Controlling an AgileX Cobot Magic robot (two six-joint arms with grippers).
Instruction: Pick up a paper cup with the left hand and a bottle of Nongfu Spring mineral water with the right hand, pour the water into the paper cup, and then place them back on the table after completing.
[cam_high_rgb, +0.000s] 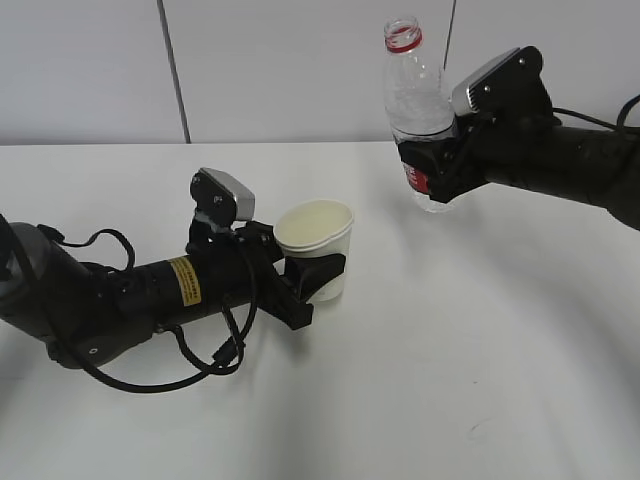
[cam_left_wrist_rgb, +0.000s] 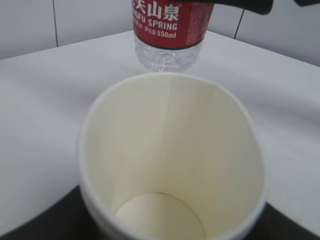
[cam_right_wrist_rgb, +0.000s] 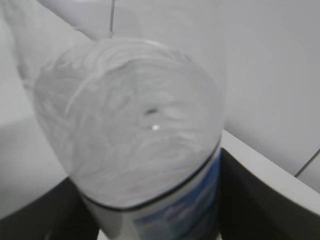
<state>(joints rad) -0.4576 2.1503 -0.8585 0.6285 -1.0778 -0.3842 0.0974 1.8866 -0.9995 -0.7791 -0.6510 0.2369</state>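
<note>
A: Standing upright at the upper right of the exterior view, the bottle (cam_high_rgb: 418, 110) has its cap off, long axis near vertical and mouth pointing up. The right hand (cam_high_rgb: 432, 172) is clamped around its labelled lower half and holds it clear of the table (cam_high_rgb: 480, 360).

B: And the paper cup (cam_high_rgb: 318, 248)?

A: Centre of the frame, lower and to the left of the bottle, upright with its mouth open to the ceiling. The left hand (cam_high_rgb: 305, 285) has its fingers closed around the cup's wall. Whether the base is off the table I cannot tell.

B: Any water in it?

A: The left wrist view shows a dry bottom, so I judge pouring hasn't begun.

B: What does the pour turn on?

A: The bottle's mouth sits up and right of the cup's rim, well apart. I'd say the bottle must come left and tip its neck toward the cup.
</note>
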